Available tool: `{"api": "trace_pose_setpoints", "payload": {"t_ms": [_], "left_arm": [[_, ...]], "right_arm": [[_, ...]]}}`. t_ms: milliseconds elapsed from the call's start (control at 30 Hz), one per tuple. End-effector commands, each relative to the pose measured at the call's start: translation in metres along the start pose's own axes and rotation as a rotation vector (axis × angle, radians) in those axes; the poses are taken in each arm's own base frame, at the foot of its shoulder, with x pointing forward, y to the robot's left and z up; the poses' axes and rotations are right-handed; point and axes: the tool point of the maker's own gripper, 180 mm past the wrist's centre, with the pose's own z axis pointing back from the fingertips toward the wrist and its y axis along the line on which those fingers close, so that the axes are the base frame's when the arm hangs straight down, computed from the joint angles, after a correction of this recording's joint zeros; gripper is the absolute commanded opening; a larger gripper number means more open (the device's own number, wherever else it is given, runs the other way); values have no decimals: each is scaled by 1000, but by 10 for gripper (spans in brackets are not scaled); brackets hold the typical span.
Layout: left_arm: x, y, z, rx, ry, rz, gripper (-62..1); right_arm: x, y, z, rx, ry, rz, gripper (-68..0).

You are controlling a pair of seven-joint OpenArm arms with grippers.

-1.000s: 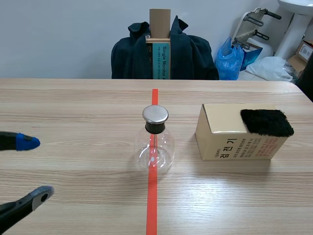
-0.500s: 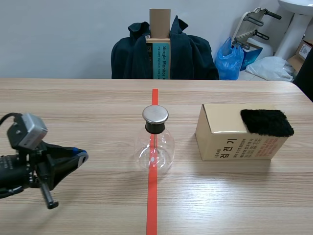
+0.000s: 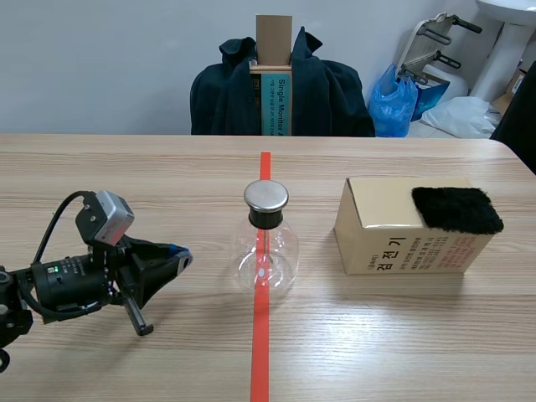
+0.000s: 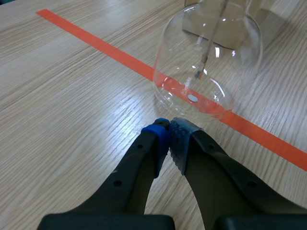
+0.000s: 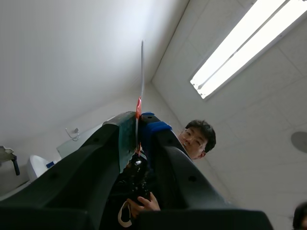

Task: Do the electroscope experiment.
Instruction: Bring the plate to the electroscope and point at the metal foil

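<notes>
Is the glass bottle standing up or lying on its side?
Standing up. The glass bottle rests on its round bottom on the orange-red tape line, with its silver cap on top.

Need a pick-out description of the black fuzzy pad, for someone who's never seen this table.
On the wooden table, right of the orange-red tape line, stands a tan cardboard box with print on its front. The black fuzzy pad lies on the box's top at its right end. It is the only dark, furry thing there; the neighbouring glass flask is clear with a metal cap.
</notes>
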Motion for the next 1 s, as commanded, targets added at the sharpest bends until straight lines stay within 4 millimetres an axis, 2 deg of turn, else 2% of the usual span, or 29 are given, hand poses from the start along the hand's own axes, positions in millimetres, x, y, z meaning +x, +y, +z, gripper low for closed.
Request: {"api": "trace_pose_setpoints", "payload": {"t_ms": [0, 167, 367, 533, 700, 833, 967], "left_arm": [[12, -2, -5, -4, -45, -13, -590], [8, -6, -10, -6, -40, -27, -590], [7, -8, -11, -8, -40, -28, -590], [8, -9, -12, -9, -42, -26, -590], [8, -9, -12, -9, -46, -26, -590], [8, -9, -12, -9, -46, -26, -590], [8, -9, -12, -9, -45, -26, -590]], "right_arm": [[6, -3, -9, -24, -17, 6, -667], [26, 28, -14, 32, -29, -26, -667], [55, 86, -3, 173, -74, -58, -667], [79, 132, 23, 313, -120, -97, -667], [96, 175, 58, 469, -165, -104, -667], [100, 194, 77, 538, -175, -112, -667], [103, 203, 89, 581, -187, -119, -667]]}}
